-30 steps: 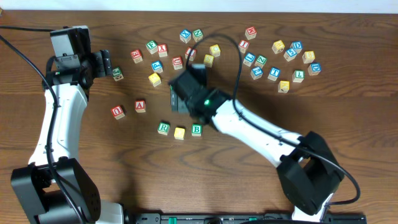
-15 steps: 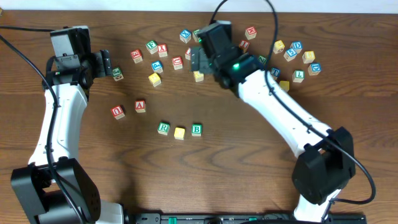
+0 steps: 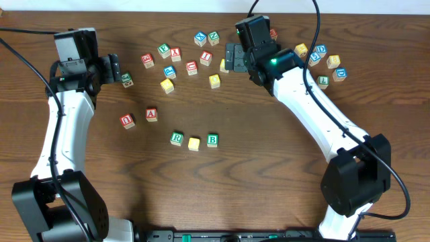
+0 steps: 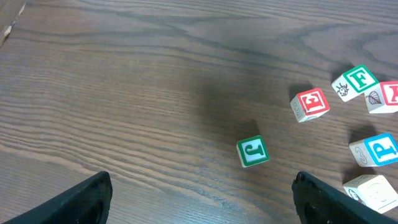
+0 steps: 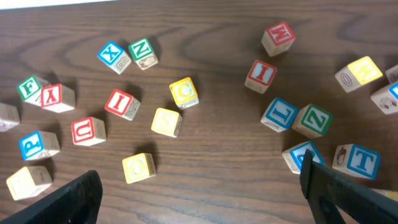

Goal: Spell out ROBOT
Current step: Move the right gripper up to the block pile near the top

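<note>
Your left pincer (image 3: 115, 70) and right pincer (image 3: 232, 58) are both spread wide, empty. Green-framed wooden R cube (image 3: 177, 138), plain yellow wooden cube (image 3: 194, 143) and green-framed B cube (image 3: 212, 140) sit in a row mid-worktop (image 3: 269, 175); the blue-framed T cube (image 5: 357, 160) is off in the far scatter.

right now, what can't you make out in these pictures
Overhead: letter on the yellow cube between R and B, too small.
Overhead: whatever lies under the right arm, covered by it.
Left wrist: letter on the red cube, cut off by the right edge.
Right wrist: letter on the blue cube, partly behind the jaws.
</note>
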Available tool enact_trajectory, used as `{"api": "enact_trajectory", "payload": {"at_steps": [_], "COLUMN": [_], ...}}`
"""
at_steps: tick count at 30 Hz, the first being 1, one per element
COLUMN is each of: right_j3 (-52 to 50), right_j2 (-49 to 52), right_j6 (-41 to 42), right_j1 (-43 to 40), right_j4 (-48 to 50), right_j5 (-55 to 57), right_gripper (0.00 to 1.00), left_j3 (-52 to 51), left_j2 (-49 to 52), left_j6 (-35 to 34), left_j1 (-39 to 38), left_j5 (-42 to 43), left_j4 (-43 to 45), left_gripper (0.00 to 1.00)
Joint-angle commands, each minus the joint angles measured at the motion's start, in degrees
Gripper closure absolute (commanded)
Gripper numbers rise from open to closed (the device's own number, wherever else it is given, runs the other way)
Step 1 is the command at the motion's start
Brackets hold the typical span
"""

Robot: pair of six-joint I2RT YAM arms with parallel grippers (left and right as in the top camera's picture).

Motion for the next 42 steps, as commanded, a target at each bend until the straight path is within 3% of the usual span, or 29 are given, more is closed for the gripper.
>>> {"api": "enact_trajectory", "payload": {"at_steps": [1, 8, 14, 27, 32, 42], "right_j3": [1.1, 2.6, 13.8, 21.7, 26.1, 27.1], "right_j2": [2.4, 9.2, 16.4, 16.5, 16.5, 18.7], "right_j6": [-4.5, -7.2, -11.5, -14.8, -14.8, -14.8], "right_j1": [-0.6, -1.1, -0.1, 0.2, 0.1, 0.5], "right_j4": [0.5, -0.2, -8.0, -13.7, -18.9, -18.0], "right_j5": [-0.6, -8.8, -10.0, -9.3, -9.5, -13.5], "right_gripper": [0.04, 0.07, 0.12, 0.05, 0.06, 0.10], "left_j3": [-0.3, -0.3, -0.3, -0.3, -0.3, -0.3], "left_j2": [0.7, 0.7, 0.7, 0.7, 0.7, 0.7], "left_j6": [0.3, 0.3, 0.3, 0.3, 0.3, 0.3], "left_j1": [0.3, 0.3, 0.3, 0.3, 0.3, 0.3], "left_j5": [-0.1, -0.1, -0.1, -0.1, -0.1, -0.1], "left_j4": [-0.1, -0.2, -0.2, -0.2, -0.2, -0.2], "left_gripper": [0.09, 0.09, 0.09, 0.09, 0.09, 0.09]}}
